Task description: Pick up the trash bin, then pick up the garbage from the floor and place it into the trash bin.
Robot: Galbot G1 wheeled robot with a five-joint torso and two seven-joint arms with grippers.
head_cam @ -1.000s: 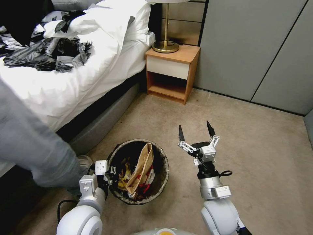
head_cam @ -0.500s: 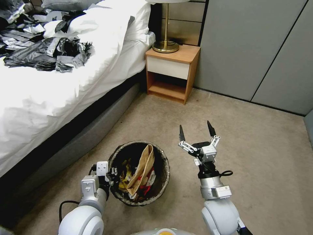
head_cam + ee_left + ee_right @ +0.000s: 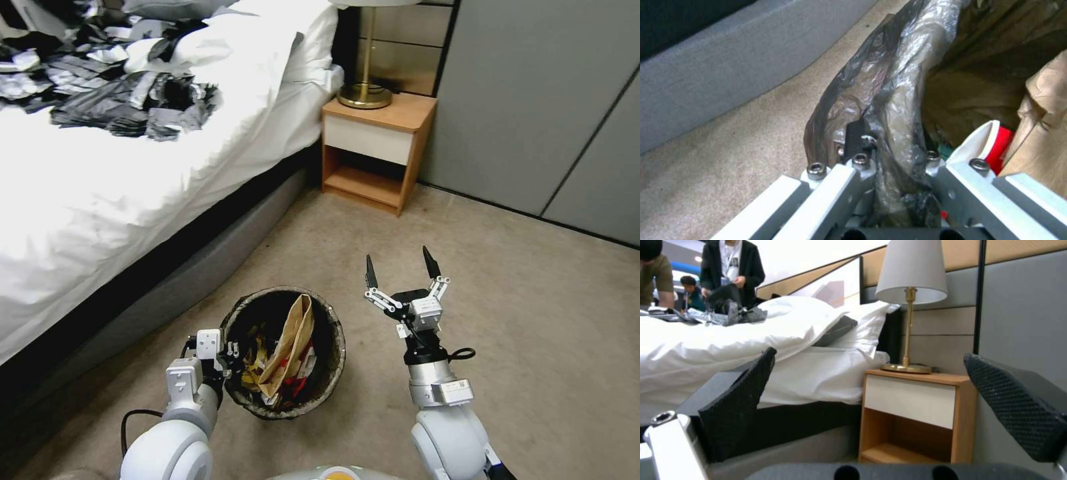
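The trash bin, lined with a dark crinkled bag, sits between my two arms over the beige floor. My left gripper is shut on the bin's near-left rim. In the left wrist view the bag-covered rim runs between the fingers of the left gripper. Garbage lies inside the bin: a brown paper bag, red-and-white packets and yellow wrappers. My right gripper is held to the right of the bin, open and holding nothing, pointing away from me. The right wrist view shows its fingers spread wide.
A bed with white covers runs along the left, with a black shredded plastic heap on it. A wooden nightstand with a brass lamp stands at the back. Grey wall panels close the right.
The whole head picture has shifted right, so the camera has turned left. Both grippers and the bin keep their places in the picture. A grey trouser leg at the left edge has gone.
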